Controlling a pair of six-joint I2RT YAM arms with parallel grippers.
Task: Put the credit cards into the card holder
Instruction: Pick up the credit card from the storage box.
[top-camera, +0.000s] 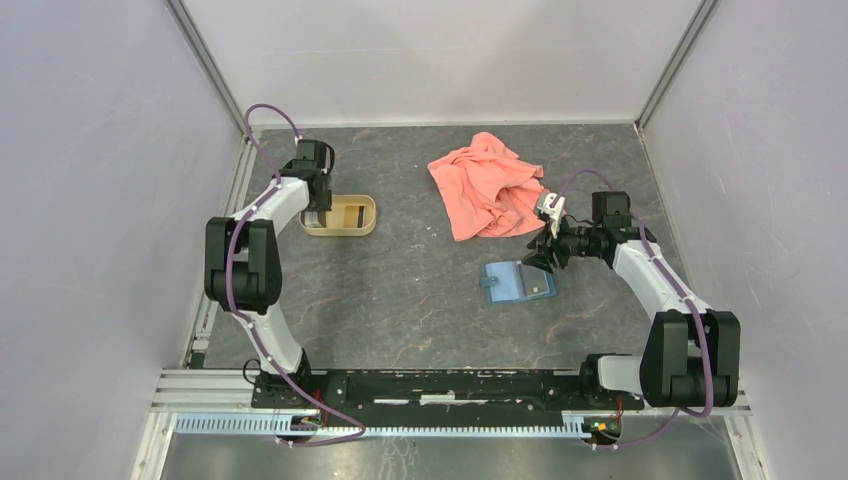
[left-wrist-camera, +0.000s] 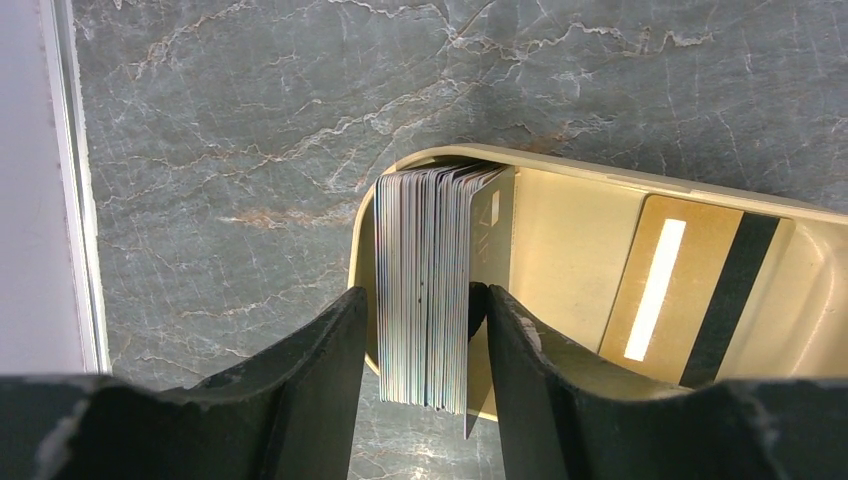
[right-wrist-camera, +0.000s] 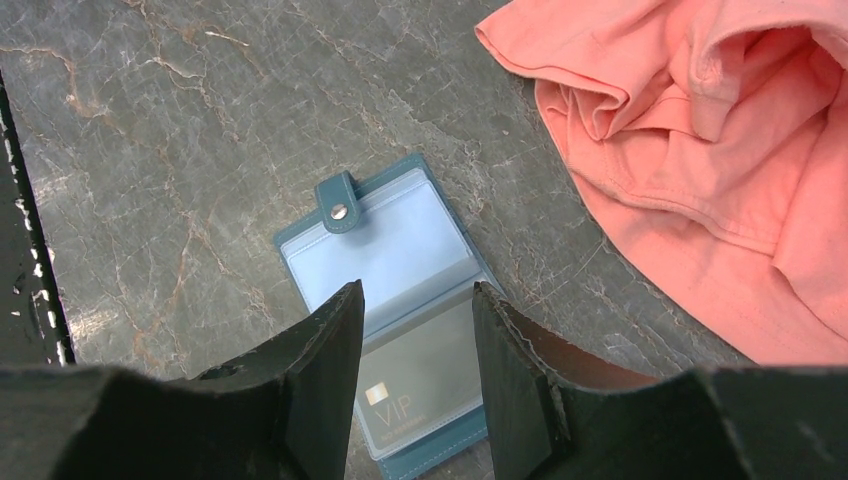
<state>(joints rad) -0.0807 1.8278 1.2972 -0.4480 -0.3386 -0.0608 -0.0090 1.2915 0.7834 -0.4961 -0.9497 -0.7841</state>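
left hand (left-wrist-camera: 422, 300) straddles upright credit cards (left-wrist-camera: 425, 250) inside tan tray (left-wrist-camera: 560, 165), clamp unclear | right hand (right-wrist-camera: 412, 290) apart over open card holder (right-wrist-camera: 390, 240), well right of tray | risk: pinching whole stack, not 1, spills cards

The tray (top-camera: 371, 214) sits left, credit cards (left-wrist-camera: 425, 290) standing inside; the card holder (top-camera: 517, 282) lies right. The cloth (top-camera: 485, 185) lies just behind it.
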